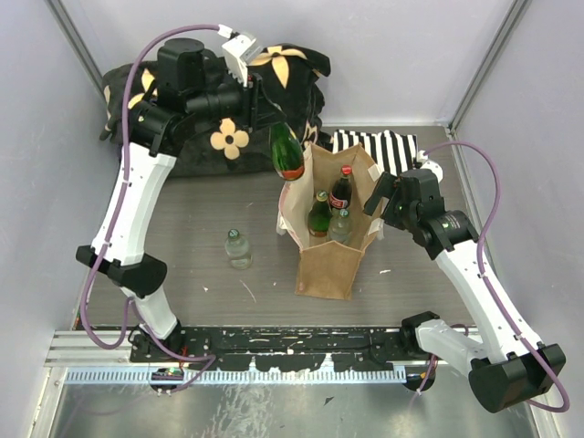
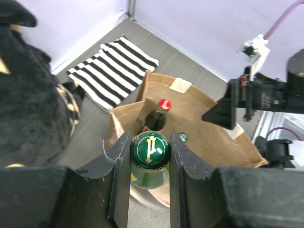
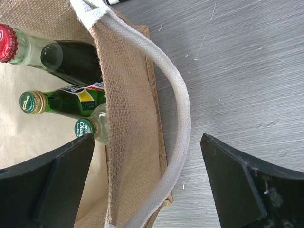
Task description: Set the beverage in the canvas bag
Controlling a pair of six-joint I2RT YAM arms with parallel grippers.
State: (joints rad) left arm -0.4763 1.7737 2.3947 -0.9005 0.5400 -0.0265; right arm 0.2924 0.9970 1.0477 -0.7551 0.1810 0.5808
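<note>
My left gripper (image 1: 272, 119) is shut on the green cap of a green glass bottle (image 1: 288, 155), which hangs above the far-left rim of the tan canvas bag (image 1: 327, 260). In the left wrist view the gripper (image 2: 150, 140) clamps the bottle (image 2: 150, 151) over the bag's opening (image 2: 209, 137). Three bottles stand inside the bag: a red-capped one (image 1: 342, 187), a green one (image 1: 319, 212) and a clear one (image 1: 339, 224). My right gripper (image 1: 388, 203) is open, its jaws either side of the bag's right wall (image 3: 128, 118) and white handle (image 3: 179, 118).
A clear bottle (image 1: 238, 247) stands on the table left of the bag. A black-and-white striped cloth (image 1: 379, 146) lies behind the bag. A black flowered cushion (image 1: 196, 137) fills the back left. Grey walls close in three sides.
</note>
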